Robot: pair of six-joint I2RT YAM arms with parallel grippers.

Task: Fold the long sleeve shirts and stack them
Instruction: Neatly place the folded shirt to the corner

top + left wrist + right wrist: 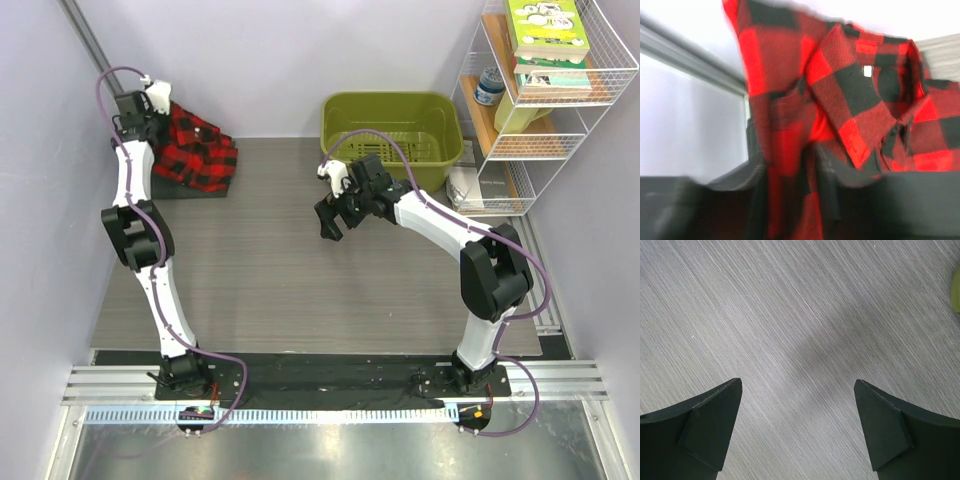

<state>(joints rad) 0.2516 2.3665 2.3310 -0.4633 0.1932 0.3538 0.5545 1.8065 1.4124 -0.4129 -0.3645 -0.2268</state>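
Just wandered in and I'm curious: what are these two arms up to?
The left gripper has a fold of the red plaid shirt between its fingers at the far left corner of the table; blur hides whether it grips. The right gripper hangs open over the bare table, holding nothing.

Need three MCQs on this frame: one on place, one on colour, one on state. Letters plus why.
1. Where on the table is the plaid shirt? A far left corner; B centre; C near right edge.
2. Its colours? A blue and white; B red and black; C green and yellow.
3. The right claw? A shut on cloth; B shut, empty; C open, empty.
Key: 1 A, the top view shows it bunched in that corner; 2 B, two views show red-black checks; 3 C, its fingers stand wide apart over bare table.
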